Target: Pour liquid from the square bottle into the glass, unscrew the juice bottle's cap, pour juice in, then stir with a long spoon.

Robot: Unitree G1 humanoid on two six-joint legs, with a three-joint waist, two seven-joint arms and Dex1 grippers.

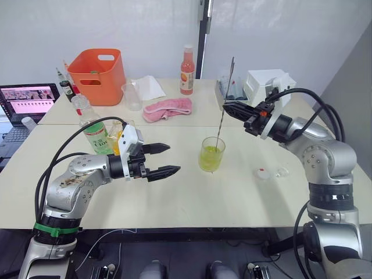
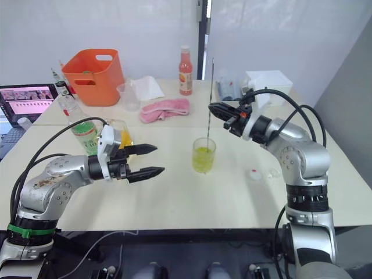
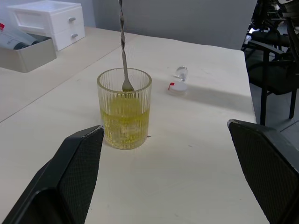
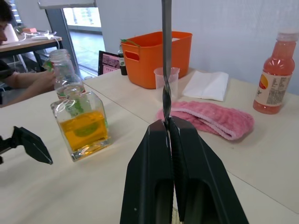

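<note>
Pale tabletop (image 1: 192,192), white walls behind; an orange bin (image 1: 97,74) sits at about 10 o'clock from the glass (image 1: 212,154), a pink cloth (image 1: 168,108) at 11 and a tall orange-red bottle (image 1: 186,70) near 12.

Glass: ribbed clear tumbler at table centre, roughly half full of yellow-green mix. Judged fragile and easy to tip; stir gently, off the wall.

Long spoon (image 1: 225,104): my right gripper (image 1: 229,108) is pinched tight on the twisted stem, about mid-length, with the small bowl (image 3: 127,86) inside the glass, near the liquid surface. Stem is thin, stiff metal, likely slick; the twist gives the pads some bite. Hold looks adequate for small circles.

My left gripper (image 1: 164,159) hovers at 9 o'clock of the glass, fingers spread wide, holding nothing, clear of the glass.

Square bottle (image 4: 83,122) and juice bottle (image 4: 65,80) stand together at 9 o'clock, behind my left arm; juice bottle uncapped. Cap (image 1: 264,173) lies on the table at 3 o'clock of the glass.

Judgement: pours done, stirring in hand
</note>
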